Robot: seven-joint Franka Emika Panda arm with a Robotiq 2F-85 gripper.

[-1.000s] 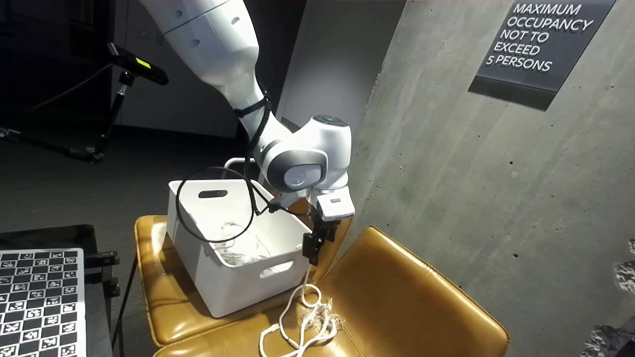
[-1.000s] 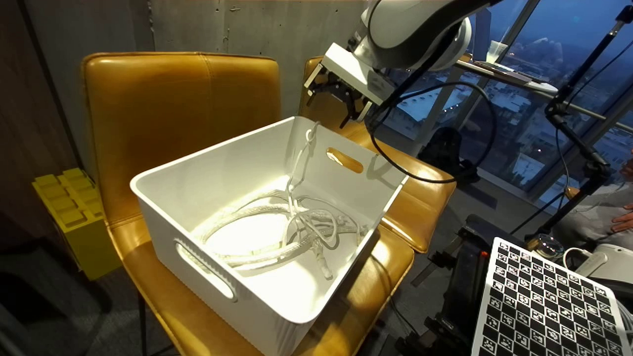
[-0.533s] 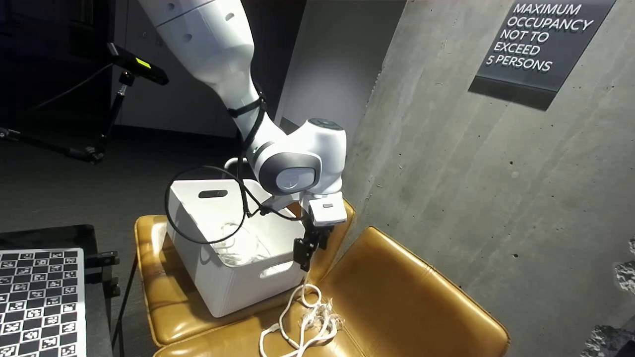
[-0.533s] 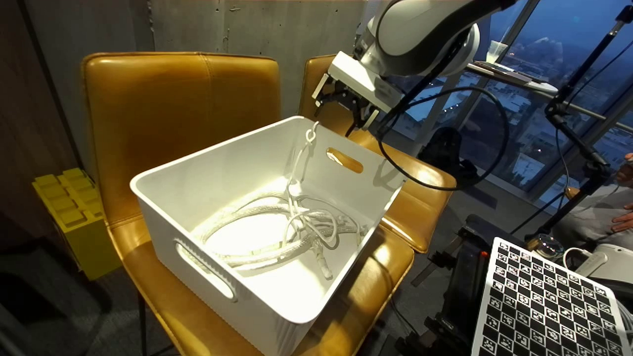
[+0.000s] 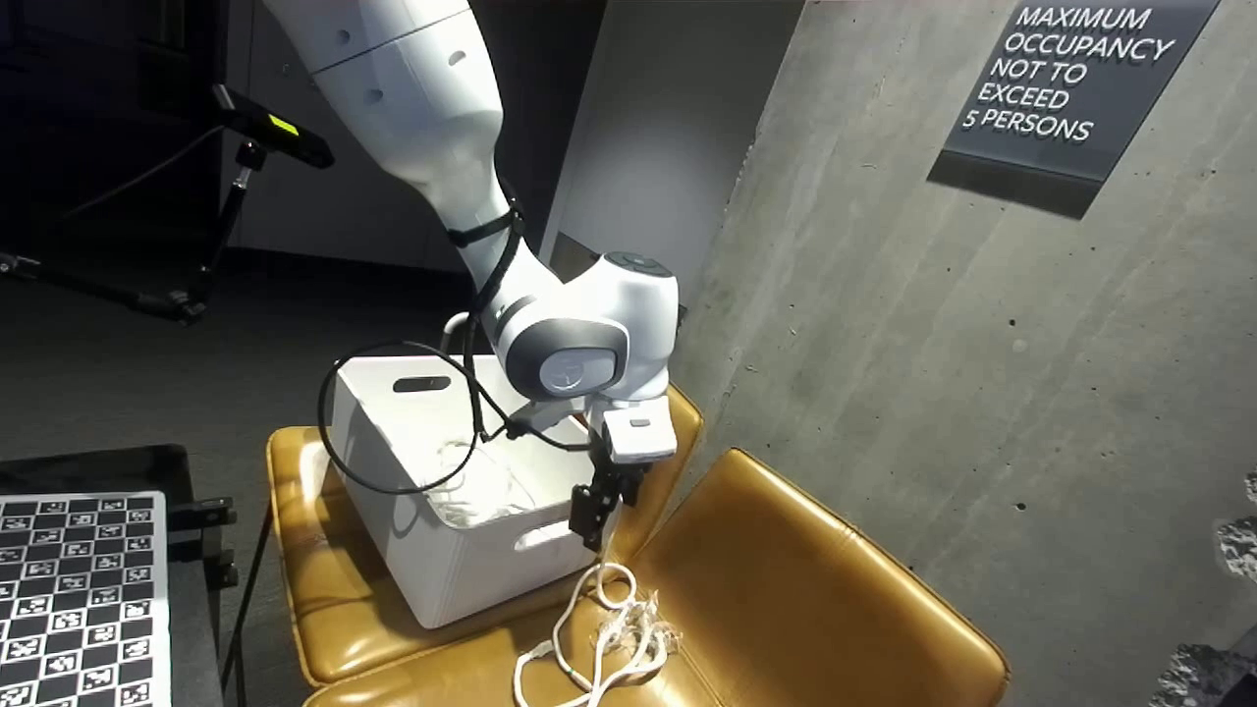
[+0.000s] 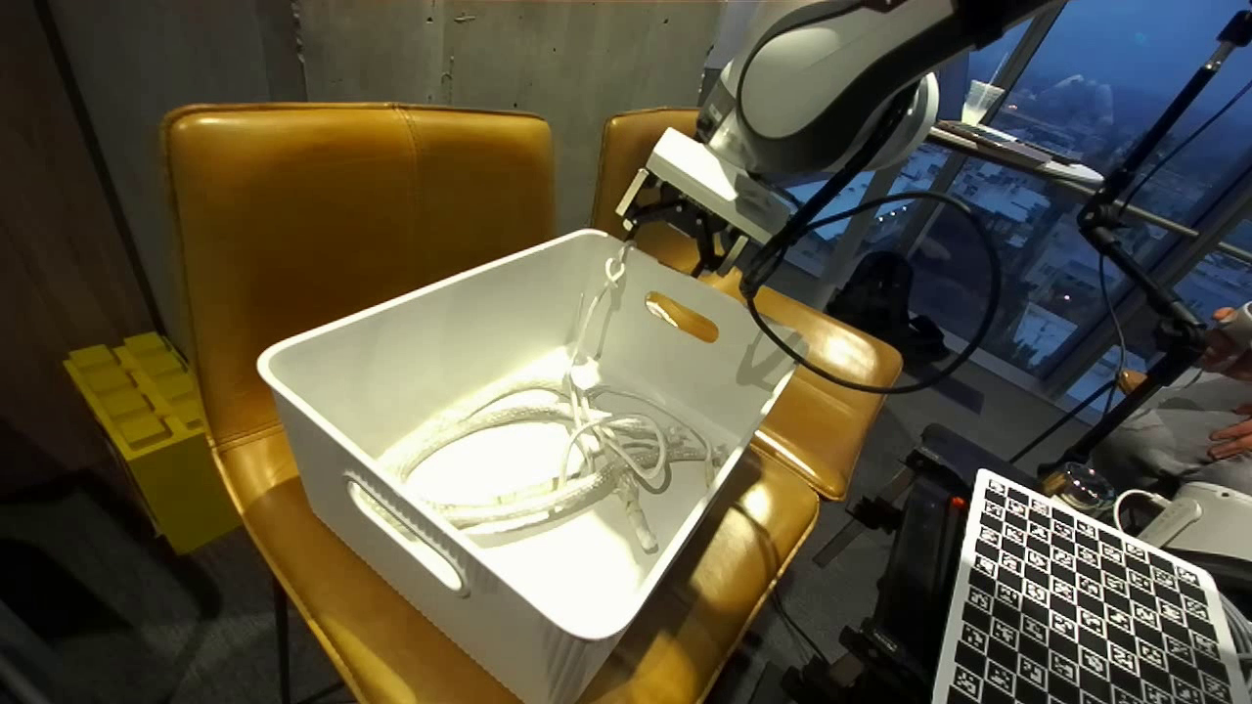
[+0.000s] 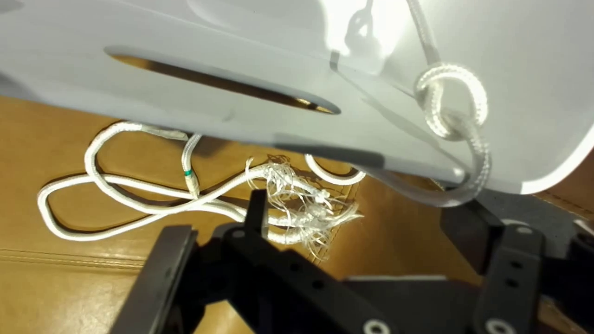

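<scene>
In the wrist view my gripper [image 7: 358,211] stands open, its black fingers [image 7: 468,232] wide apart with nothing clamped between them. A white rope [image 7: 457,102] with a loose knot comes up out of the white box [image 7: 241,111] and bends over its rim, close to the right fingertip; whether they touch I cannot tell. Its outer part lies looped on the tan chair seat, with frayed ends [image 7: 297,208] below the jaws. In an exterior view the gripper [image 6: 665,249] hangs just beyond the box's far wall, near the rope knot [image 6: 614,269]. More rope [image 6: 548,416] lies coiled inside the box.
The box stands on a tan leather chair [image 6: 362,264]; a second tan chair [image 5: 805,579] adjoins it, before a concrete wall [image 5: 982,393]. A black cable [image 6: 963,372] loops off the arm. A checkered board [image 6: 1086,606] and a yellow block [image 6: 147,430] are nearby.
My gripper has come down toward the rope at the box's rim, shifting left in an exterior view. It stays open. Box and rope look unmoved.
</scene>
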